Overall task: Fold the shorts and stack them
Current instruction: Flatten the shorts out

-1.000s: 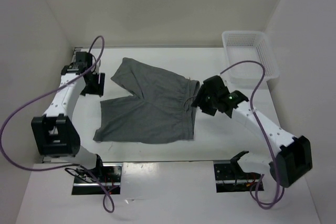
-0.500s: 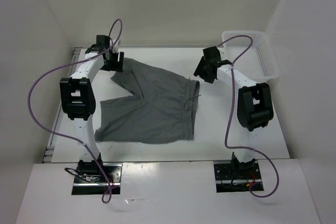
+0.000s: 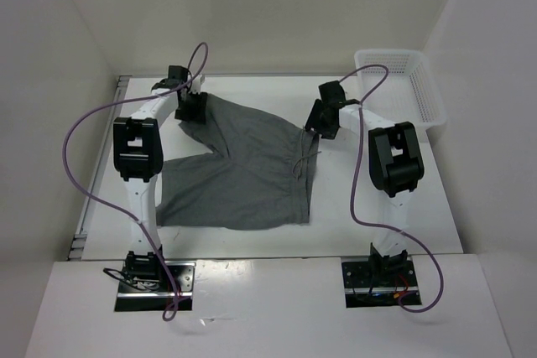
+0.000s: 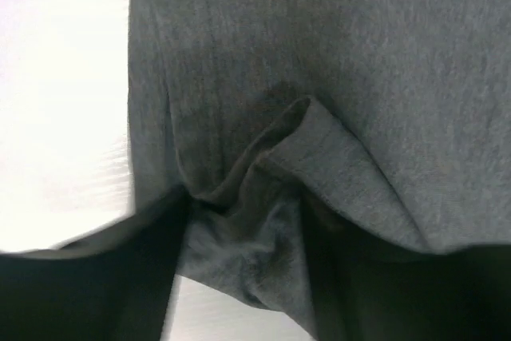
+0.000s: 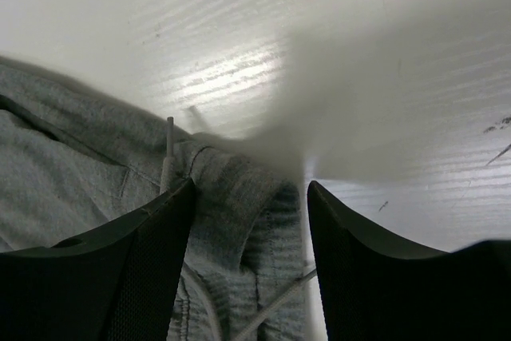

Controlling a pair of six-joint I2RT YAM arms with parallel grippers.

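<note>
- While the overhead view looked down on the table, the left gripper [image 3: 191,106] hung over the upper-left corner of the shorts [image 3: 243,175], at the hem of the upper leg.
- Its fingers [image 4: 120,277] stood apart in the wrist view with a bunched fold of grey hem between them; whether they pinched the cloth could not be told.
- The right gripper [image 5: 249,221] sat at the upper-right corner of the garment, jaws clearly parted and straddling the end of the waistband, a pale drawstring cord [image 5: 168,153] just beside one finger.
- The shorts lay spread in the middle of the white table [image 3: 369,199], waistband toward the right of the frame, both legs toward the left, the lower leg reaching the lower left.
- A white mesh basket [image 3: 403,94] stood at the upper right of the frame, apart from the shorts.
</note>
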